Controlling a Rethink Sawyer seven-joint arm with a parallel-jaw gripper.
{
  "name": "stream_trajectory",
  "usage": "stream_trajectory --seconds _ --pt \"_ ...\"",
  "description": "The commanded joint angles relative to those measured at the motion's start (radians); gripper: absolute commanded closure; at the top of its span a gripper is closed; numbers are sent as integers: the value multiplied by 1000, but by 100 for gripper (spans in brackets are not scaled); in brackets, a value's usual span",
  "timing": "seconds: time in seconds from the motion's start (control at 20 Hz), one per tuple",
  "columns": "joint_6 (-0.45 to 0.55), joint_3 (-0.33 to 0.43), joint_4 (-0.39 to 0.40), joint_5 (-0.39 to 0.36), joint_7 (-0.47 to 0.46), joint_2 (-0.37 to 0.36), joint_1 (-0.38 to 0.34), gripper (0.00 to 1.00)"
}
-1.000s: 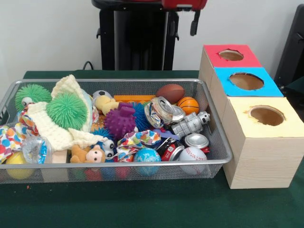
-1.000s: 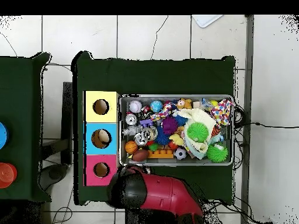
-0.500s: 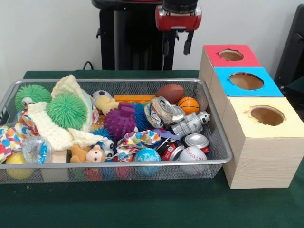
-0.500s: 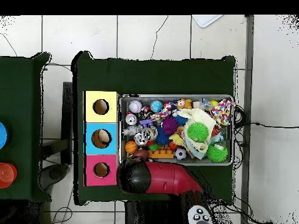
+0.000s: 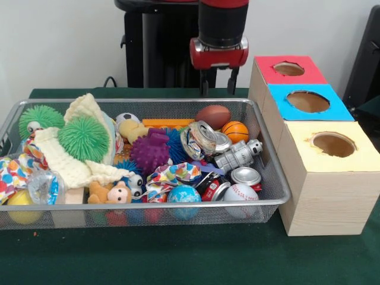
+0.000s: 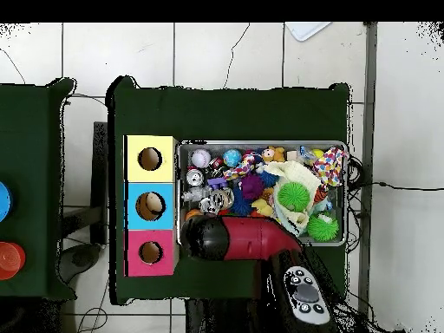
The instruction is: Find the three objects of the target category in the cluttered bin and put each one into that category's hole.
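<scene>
My gripper (image 5: 218, 88) hangs open with nothing in it, over the far rim of the wire mesh bin (image 5: 148, 102), just above a brown football (image 5: 213, 116). An orange basketball (image 5: 236, 130), a baseball (image 5: 240, 195) and a globe ball (image 5: 183, 196) lie in the bin's right half. Crushed cans (image 5: 205, 137) and a silver can (image 5: 245, 176) lie there too. To the bin's right stand boxes with a red hole (image 5: 289, 69), a blue hole (image 5: 307, 101) and a yellow hole (image 5: 333, 144). From overhead, the arm (image 6: 238, 240) covers the bin's lower left corner and hides the gripper.
The left half of the bin holds green spiky balls (image 5: 83, 138), a purple spiky ball (image 5: 149, 152), knitted cloth (image 5: 65, 160), plush toys (image 5: 113, 192) and a soccer ball (image 5: 126, 118). The bin (image 6: 260, 144) and the row of boxes (image 6: 150, 206) sit on a green table.
The arm has swung in over the bin's far edge. The gripper has come lower and shifted slightly left in the front view, from beside the pedestal to above the football.
</scene>
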Motion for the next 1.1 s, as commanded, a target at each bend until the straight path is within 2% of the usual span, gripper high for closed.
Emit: stream_trajectory --seconds 0.05,0.25,0.45,0.7,1.1 --pt "5 96 -170 -105 -91 127 -52 0" --pt "27 102 -193 -168 -130 126 -87 0" --pt "53 154 -222 -219 -197 139 -153 0" --pt "123 210 -265 -255 -238 137 -191 0" --pt "184 260 -280 -284 -218 111 -210 0"
